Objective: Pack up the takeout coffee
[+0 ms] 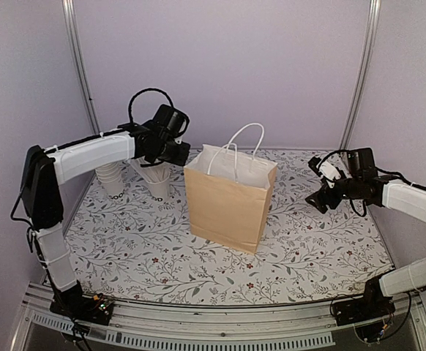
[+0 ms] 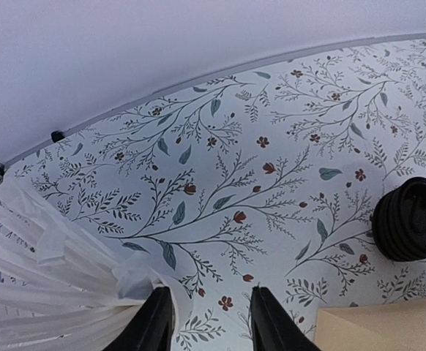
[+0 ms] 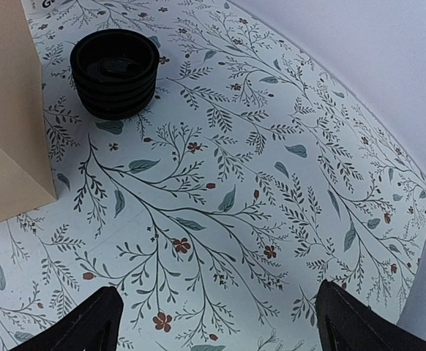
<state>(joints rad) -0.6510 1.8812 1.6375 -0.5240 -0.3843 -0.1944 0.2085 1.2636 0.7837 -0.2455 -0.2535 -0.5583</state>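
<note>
Bag (image 1: 231, 197) stands open, ready for loading; left fingers (image 2: 158, 323) slightly parted by the cups (image 2: 37, 292), right fingers (image 3: 81, 329) spread wide.

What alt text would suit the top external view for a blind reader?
An open brown paper bag stands in the middle of the floral table. The left arm reaches over white cups; the right arm hovers at right.
</note>
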